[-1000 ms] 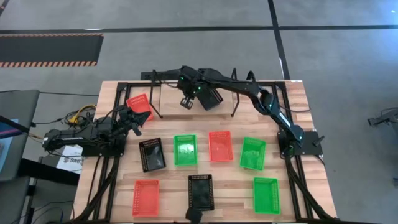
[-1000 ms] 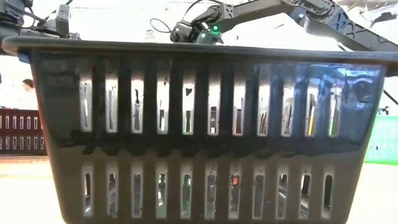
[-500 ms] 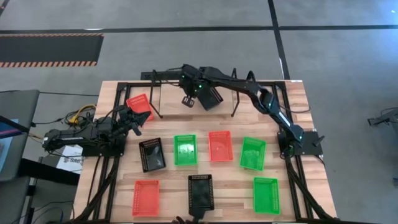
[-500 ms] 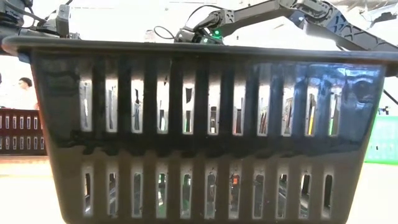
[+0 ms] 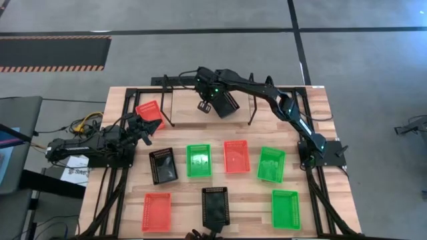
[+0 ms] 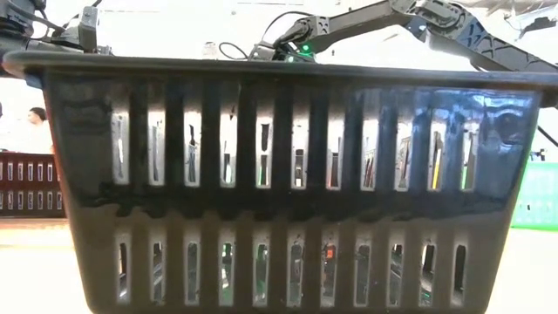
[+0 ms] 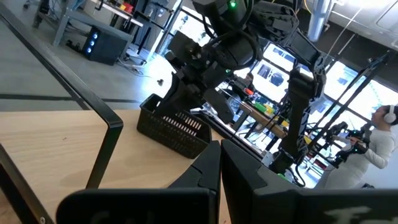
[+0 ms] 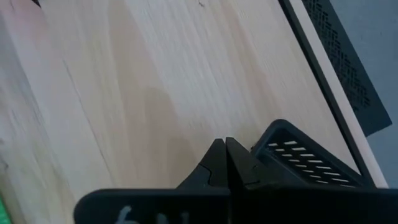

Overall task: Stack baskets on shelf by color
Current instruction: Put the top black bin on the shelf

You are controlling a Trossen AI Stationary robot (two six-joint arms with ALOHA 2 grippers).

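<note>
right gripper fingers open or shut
Shut. In the right wrist view the two dark fingers meet with no gap, beside a black basket; whether they pinch its rim cannot be told.

A black slatted plastic basket [image 5: 225, 103] sits at twelve o'clock on the wooden table [image 5: 320, 110]. The right gripper [image 5: 205, 105] hovers beside it.

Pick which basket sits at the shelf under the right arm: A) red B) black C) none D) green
B: the high view shows a black basket at the shelf beside the right gripper; the only red basket near there lies at the shelf's left end, and every green basket lies out on the table.
</note>
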